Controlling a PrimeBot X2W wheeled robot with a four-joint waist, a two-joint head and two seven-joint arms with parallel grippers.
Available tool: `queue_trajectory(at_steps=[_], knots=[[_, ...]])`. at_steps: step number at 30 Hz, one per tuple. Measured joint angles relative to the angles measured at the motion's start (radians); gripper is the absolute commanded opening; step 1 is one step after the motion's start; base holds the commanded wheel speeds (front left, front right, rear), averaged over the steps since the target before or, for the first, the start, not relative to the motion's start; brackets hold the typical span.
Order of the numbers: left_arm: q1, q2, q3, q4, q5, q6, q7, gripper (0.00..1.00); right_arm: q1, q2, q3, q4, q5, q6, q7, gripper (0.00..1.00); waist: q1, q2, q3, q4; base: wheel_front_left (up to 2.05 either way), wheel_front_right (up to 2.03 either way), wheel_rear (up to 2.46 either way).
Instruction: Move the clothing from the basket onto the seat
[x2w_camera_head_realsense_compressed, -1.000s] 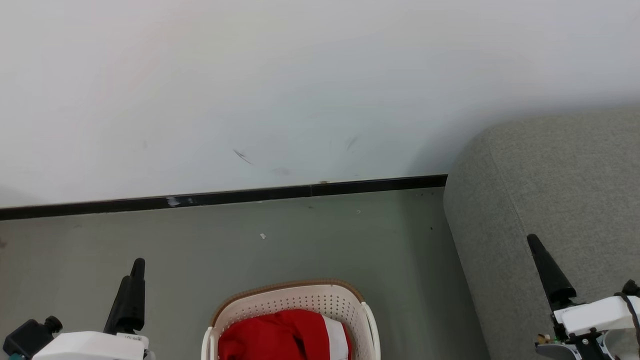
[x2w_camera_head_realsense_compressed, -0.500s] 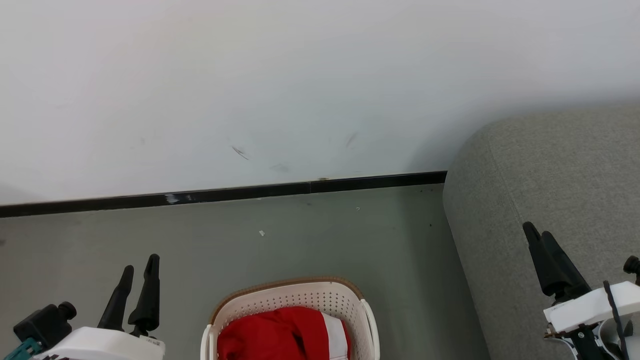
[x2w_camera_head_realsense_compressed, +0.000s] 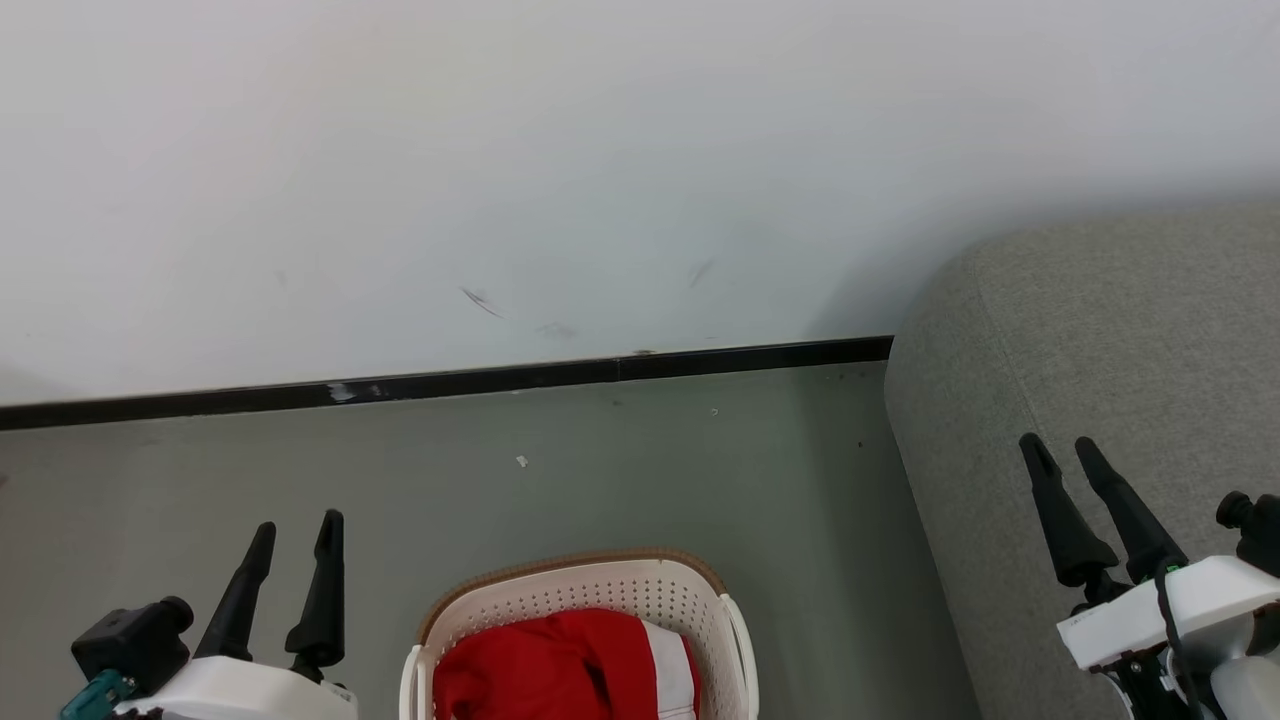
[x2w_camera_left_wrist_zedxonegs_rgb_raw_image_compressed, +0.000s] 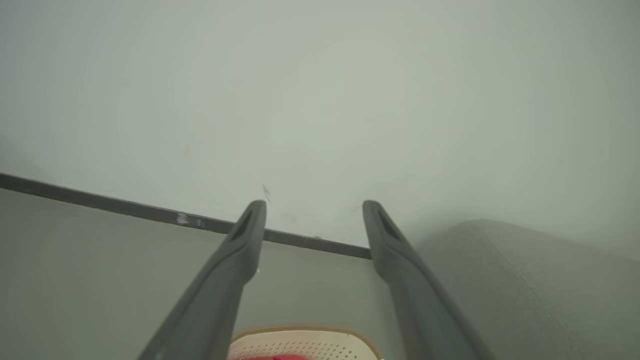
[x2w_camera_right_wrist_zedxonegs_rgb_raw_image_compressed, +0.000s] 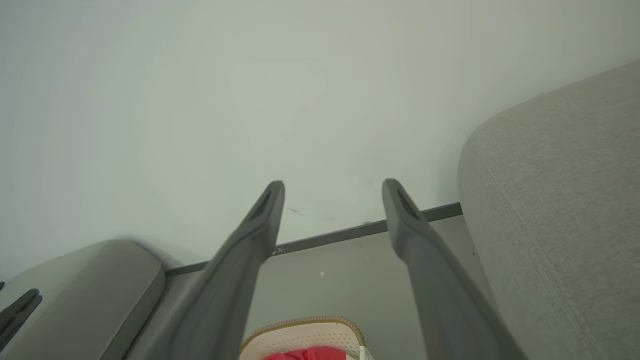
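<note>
The basket (x2w_camera_head_realsense_compressed: 600, 595) stands on the floor at the bottom centre of the head view, cut off by the frame edge. Red clothing (x2w_camera_head_realsense_compressed: 540, 665) with a white panel lies inside it. The grey seat (x2w_camera_head_realsense_compressed: 1100, 350) rises at the right. My left gripper (x2w_camera_head_realsense_compressed: 298, 522) hangs open to the left of the basket, holding nothing. My right gripper (x2w_camera_head_realsense_compressed: 1057, 442) is open over the seat's rounded edge, also with nothing in it. The left wrist view shows the left gripper (x2w_camera_left_wrist_zedxonegs_rgb_raw_image_compressed: 314, 205) with the basket (x2w_camera_left_wrist_zedxonegs_rgb_raw_image_compressed: 300, 345) below. In the right wrist view the right gripper (x2w_camera_right_wrist_zedxonegs_rgb_raw_image_compressed: 333, 184) stands above the basket (x2w_camera_right_wrist_zedxonegs_rgb_raw_image_compressed: 305, 327) and clothing (x2w_camera_right_wrist_zedxonegs_rgb_raw_image_compressed: 305, 354).
A white wall (x2w_camera_head_realsense_compressed: 600, 150) with a black baseboard (x2w_camera_head_realsense_compressed: 500, 380) runs behind the grey floor (x2w_camera_head_realsense_compressed: 600, 470). In the right wrist view a second grey rounded cushion (x2w_camera_right_wrist_zedxonegs_rgb_raw_image_compressed: 85, 285) sits at the left.
Both grippers have stayed open. The left one has shifted right toward the basket, and the right one has shifted left and up. The picture has drifted slightly.
</note>
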Motion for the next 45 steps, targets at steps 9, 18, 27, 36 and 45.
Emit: queue_trajectory(at_steps=[9,18,27,36,45], knots=[[-0.004,-0.008,-0.011,-0.005,0.125,0.005,-0.031,1.0,0.0,0.012,-0.012,-0.006,-0.161,0.0,-0.015,1.0,-0.0001,0.0,0.003,0.002,0.0,0.0,0.0],[-0.005,-0.015,-0.014,-0.016,0.284,0.005,-0.073,1.0,0.0,0.032,-0.022,-0.028,-0.352,0.0,-0.041,1.0,-0.0002,0.0,0.005,0.002,0.0,0.0,0.0],[-0.005,-0.025,-0.012,-0.02,0.352,0.003,-0.091,1.0,-0.002,0.038,-0.022,-0.034,-0.431,0.0,-0.051,1.0,-0.0002,0.0,0.007,0.001,0.0,0.0,0.0],[-0.005,-0.033,0.001,-0.017,0.354,-0.002,-0.091,1.0,-0.002,0.043,-0.02,-0.035,-0.43,0.0,-0.051,1.0,-0.0002,0.0,0.009,-0.002,0.0,0.0,0.0],[-0.005,-0.043,0.003,0.034,0.343,-0.011,-0.093,1.0,-0.002,0.061,-0.023,-0.045,-0.409,0.0,-0.051,1.0,-0.0003,0.0,0.017,-0.009,0.0,0.0,0.0]])
